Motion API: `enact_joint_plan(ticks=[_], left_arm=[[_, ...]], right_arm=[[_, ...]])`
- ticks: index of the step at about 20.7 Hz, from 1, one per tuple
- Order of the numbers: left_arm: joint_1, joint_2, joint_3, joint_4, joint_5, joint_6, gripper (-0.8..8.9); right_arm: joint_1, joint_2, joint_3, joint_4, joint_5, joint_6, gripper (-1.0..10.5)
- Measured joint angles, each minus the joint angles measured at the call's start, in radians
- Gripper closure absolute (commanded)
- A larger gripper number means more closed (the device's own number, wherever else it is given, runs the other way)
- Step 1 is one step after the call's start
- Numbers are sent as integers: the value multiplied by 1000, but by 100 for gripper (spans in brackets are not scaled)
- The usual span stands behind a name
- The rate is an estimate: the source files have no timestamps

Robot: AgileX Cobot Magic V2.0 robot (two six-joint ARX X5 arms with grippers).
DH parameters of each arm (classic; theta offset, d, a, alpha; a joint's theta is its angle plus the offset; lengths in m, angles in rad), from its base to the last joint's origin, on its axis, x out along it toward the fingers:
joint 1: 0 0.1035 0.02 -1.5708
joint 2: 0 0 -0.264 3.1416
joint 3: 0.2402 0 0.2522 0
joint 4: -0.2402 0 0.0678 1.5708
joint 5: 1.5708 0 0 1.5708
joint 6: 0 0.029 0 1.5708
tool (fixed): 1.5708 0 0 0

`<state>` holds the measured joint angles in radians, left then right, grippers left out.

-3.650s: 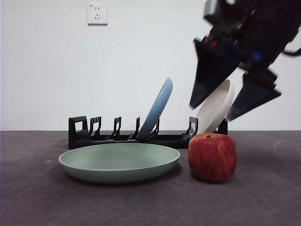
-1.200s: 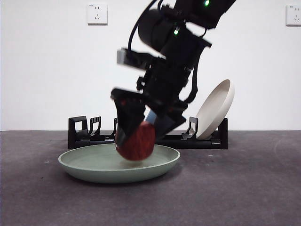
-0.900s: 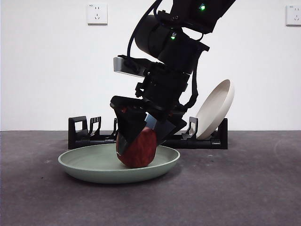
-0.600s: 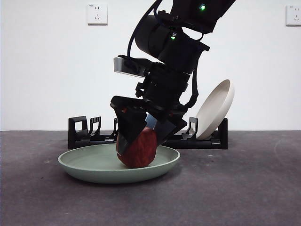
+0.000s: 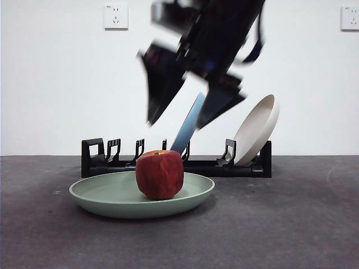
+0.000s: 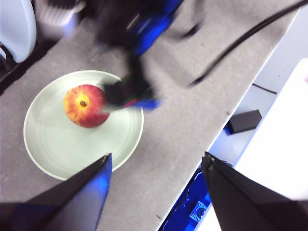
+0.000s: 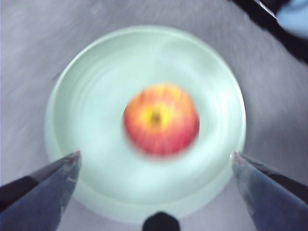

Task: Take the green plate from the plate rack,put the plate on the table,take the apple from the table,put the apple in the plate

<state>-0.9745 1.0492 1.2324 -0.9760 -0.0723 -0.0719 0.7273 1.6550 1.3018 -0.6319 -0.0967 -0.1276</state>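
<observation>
The plate rack (image 5: 176, 162) stands at the far side of the dark counter (image 5: 291, 224); nearer, left of centre, the green plate (image 5: 101, 193) lies flat on the counter, and the apple (image 5: 160, 174) sits upright in its middle, touched by nothing; above it hangs the right gripper (image 5: 182, 115), blurred, jaws wide and empty; the left gripper (image 6: 156, 168) hovers high over the counter's edge, jaws spread wide, holding nothing.
</observation>
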Motion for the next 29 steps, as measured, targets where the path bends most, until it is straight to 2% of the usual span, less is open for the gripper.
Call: enact_joint_plan(ticks=[3, 6, 8, 14, 17, 19, 20, 23, 29], left_arm=[[0, 0, 0, -14, -3, 0, 499], [0, 0, 0, -40, -3, 0, 499], [0, 0, 0, -50, -3, 0, 499], [0, 0, 0, -50, -2, 0, 499], [0, 0, 0, -50, -2, 0, 503], [0, 0, 0, -51, -2, 0, 516], [0, 0, 0, -51, -2, 0, 563], [0, 0, 0, -51, -2, 0, 821], [0, 0, 0, -51, -2, 0, 822]], right_arm=[[0, -161, 0, -209, -16, 1, 350], [0, -330, 1, -400, -94, 11, 352], [0, -425, 1, -473, -142, 27, 352], [0, -564, 2, -574, -146, 73, 365], [0, -591, 2, -620, -147, 85, 530], [0, -601, 2, -640, -146, 90, 679], [0, -603, 2, -646, -147, 91, 752], [0, -603, 2, -658, -146, 91, 972], [0, -603, 2, -659, -146, 91, 958]])
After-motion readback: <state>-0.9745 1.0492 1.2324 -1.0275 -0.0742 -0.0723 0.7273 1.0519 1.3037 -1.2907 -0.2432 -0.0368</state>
